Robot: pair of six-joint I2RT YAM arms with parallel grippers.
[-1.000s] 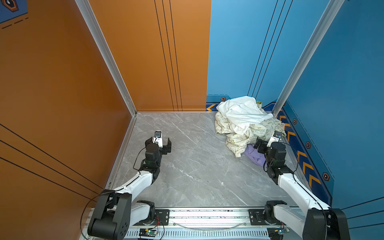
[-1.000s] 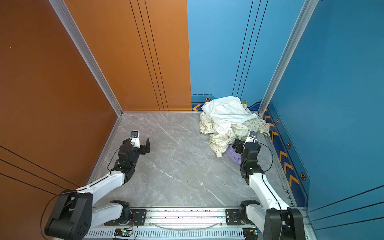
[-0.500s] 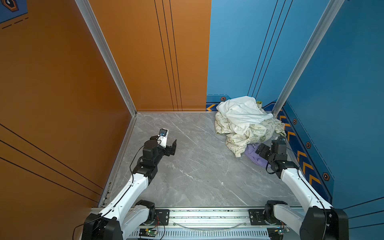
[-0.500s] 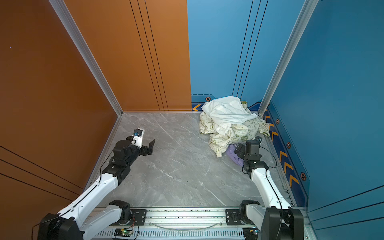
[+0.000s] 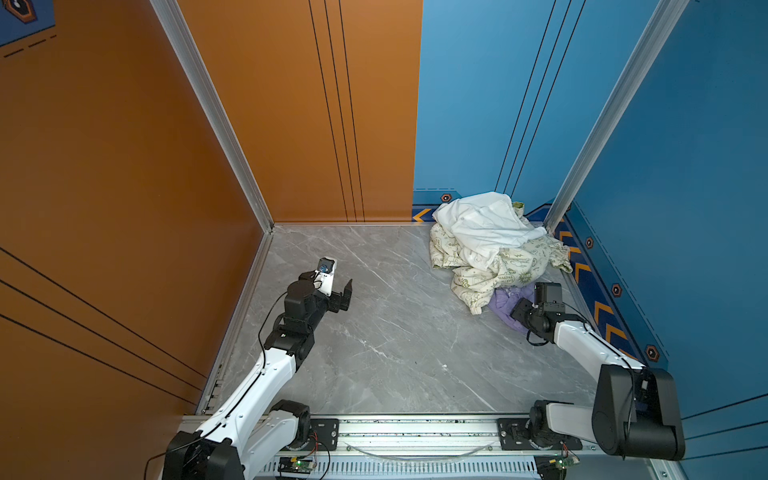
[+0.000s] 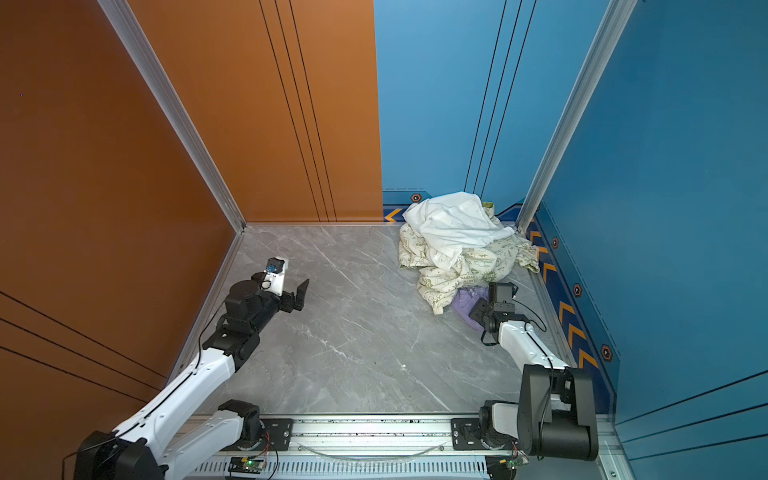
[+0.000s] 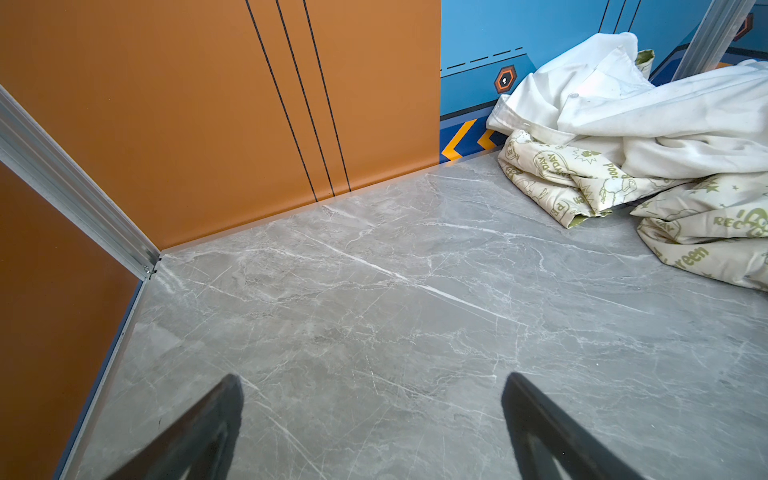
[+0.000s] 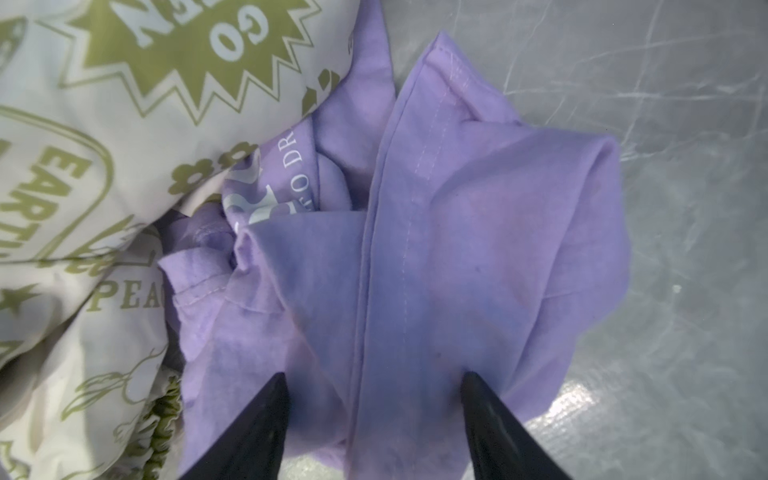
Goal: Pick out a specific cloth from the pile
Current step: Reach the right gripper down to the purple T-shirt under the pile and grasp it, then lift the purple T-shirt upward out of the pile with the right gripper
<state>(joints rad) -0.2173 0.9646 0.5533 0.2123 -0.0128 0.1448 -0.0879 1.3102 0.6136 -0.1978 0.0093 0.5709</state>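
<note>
The cloth (image 8: 478, 249) is a soft, light lilac T-shirt, crumpled on the table (image 5: 395, 332) at the near edge of the pile (image 5: 490, 249), over on the right. Its far part is tucked under the cream cloth with green print (image 8: 104, 145). That cream cloth in turn carries the white shirt (image 5: 482, 224) on top.

Being limp knit fabric, the T-shirt should bunch readily and slide out without much drag. A pull could still tow the cream cloth along where the two overlap. The stitched hem fold running up its middle looks like the best hold, since it is doubled, thicker and lies clear of the other garments.

The right gripper (image 8: 372, 376) is down on that fold, its fingers (image 8: 270, 415) set either side of the hem with fabric between them. They have not pinched it yet.

The left gripper (image 7: 372, 378) hangs well apart on the left, fingers spread wide and holding nothing.
</note>
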